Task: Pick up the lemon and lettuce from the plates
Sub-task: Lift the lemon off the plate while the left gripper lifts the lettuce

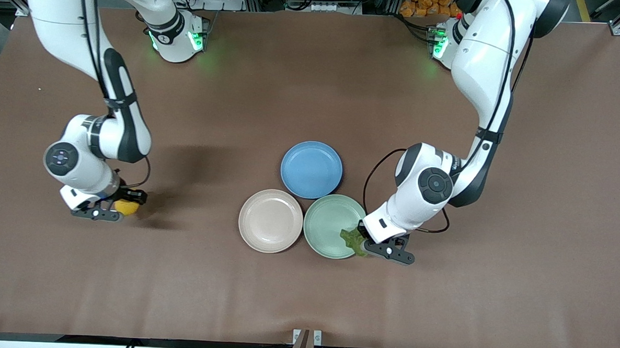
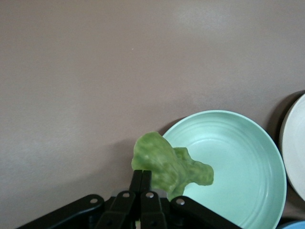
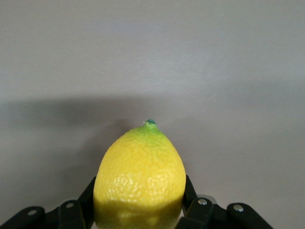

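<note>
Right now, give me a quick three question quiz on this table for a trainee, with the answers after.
1. True or false: the right gripper holds the lemon over bare table, away from the plates.
2. What is the left gripper shut on? A) the blue plate B) the lettuce C) nothing
3. Fill in: the lettuce hangs over the rim of the ____ plate.

Key
1. True.
2. B.
3. Green; the beige plate and the blue plate hold nothing.
</note>
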`<state>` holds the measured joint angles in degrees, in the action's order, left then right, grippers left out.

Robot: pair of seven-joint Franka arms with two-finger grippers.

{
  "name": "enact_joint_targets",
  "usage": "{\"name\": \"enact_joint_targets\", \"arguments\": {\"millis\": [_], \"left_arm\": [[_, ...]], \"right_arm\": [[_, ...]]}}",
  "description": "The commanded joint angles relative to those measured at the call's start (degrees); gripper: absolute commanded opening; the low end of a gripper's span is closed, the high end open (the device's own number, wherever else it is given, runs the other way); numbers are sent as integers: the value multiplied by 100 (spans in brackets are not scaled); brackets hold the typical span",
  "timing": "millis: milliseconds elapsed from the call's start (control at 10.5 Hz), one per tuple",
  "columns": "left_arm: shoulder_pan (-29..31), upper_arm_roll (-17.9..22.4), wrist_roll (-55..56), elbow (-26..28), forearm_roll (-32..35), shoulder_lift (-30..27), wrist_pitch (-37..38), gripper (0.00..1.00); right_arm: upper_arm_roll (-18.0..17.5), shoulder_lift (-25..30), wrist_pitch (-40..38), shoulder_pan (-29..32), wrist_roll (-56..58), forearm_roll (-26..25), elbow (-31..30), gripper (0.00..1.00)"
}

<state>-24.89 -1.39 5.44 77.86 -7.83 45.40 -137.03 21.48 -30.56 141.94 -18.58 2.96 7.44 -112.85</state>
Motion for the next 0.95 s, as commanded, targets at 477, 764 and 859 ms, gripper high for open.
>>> {"name": "enact_joint_targets", "arguments": {"millis": [477,764,859], "left_arm": [[475,33,-692,-87,106,-487,1028,0],[687,68,-825,-87,106,-689,1423,0],[818,77,-904,-78,106,-768,1546,0]], "right_arm": [[-504,-81,528,811,1848,3,193,80],[-671,-257,536,909,1848,74,237,100],[-672,-301,536,909,1848,82,264,100]]}}
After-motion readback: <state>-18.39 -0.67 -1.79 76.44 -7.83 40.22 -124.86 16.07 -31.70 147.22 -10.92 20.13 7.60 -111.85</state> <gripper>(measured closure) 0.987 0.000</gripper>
